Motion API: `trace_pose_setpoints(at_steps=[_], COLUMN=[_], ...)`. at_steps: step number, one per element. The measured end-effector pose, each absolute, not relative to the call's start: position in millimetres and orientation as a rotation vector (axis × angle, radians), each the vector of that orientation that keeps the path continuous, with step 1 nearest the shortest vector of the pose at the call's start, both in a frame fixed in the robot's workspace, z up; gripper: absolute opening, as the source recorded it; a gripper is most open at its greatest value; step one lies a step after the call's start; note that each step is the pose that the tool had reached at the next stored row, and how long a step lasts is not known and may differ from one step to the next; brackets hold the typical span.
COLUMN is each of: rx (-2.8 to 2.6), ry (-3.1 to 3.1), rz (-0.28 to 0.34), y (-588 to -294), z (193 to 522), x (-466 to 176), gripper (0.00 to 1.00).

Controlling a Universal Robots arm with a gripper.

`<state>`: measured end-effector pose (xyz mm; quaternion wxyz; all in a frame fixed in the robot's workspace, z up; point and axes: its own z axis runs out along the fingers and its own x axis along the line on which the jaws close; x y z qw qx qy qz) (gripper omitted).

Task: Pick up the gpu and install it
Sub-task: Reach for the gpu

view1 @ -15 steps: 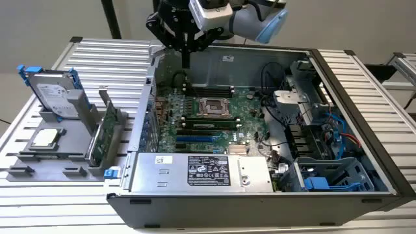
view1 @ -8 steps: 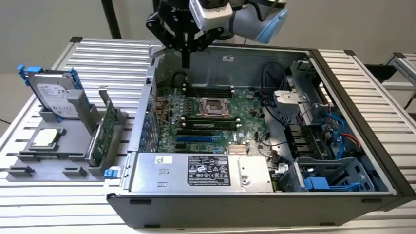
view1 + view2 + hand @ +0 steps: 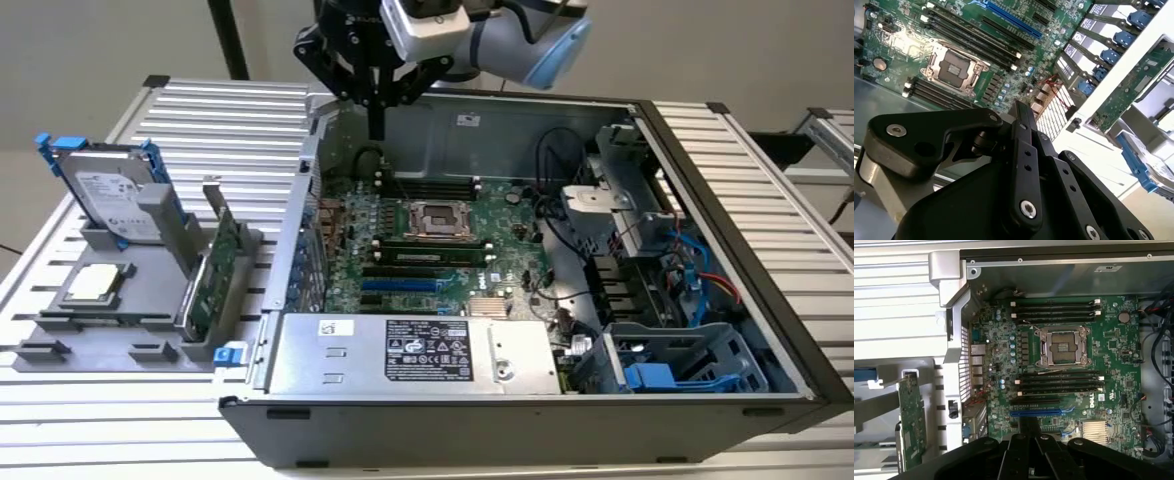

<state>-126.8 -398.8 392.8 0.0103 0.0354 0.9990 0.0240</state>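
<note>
- The tool [image 3: 378,128] hangs above the far rear corner of the open computer case [image 3: 747,300], its fingers pressed together into one narrow dark point with nothing between them.
- In both wrist views the black linkages of the tool [image 3: 1022,109] [image 3: 1029,424] fill the near edge, and the fingers lie side by side with no gap showing.
- The gpu [image 3: 214,268] is outside the case, standing on its long edge in a grey holder [image 3: 160,350] on the tabletop [image 3: 200,110], just beside the case wall on the exterior view's left.
- Its green circuit board shows in the first wrist view [image 3: 911,426] and in the second wrist view [image 3: 1134,87]. The tool is well apart from it.
- In the same holder, a silver hard drive [image 3: 114,190] in a blue frame stands upright further to the exterior view's left, and a small square silver chip [image 3: 94,283] lies flat in front of it.
- Inside the case the green motherboard [image 3: 1114,340] lies exposed, with an open processor socket [image 3: 1063,346] between rows of black memory slots.
- A long blue expansion slot [image 3: 1041,413] on the board is unoccupied.
- A silver power supply [image 3: 414,350] sits along the near edge of the case.
</note>
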Motion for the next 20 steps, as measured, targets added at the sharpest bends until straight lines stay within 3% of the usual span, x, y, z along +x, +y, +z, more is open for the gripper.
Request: trace_pose_setpoints(at_steps=[20], rx=[0.110], ry=[3.118], rz=[0.075], y=[-398.8], z=[392.7], x=[-148.3], gripper=[0.00])
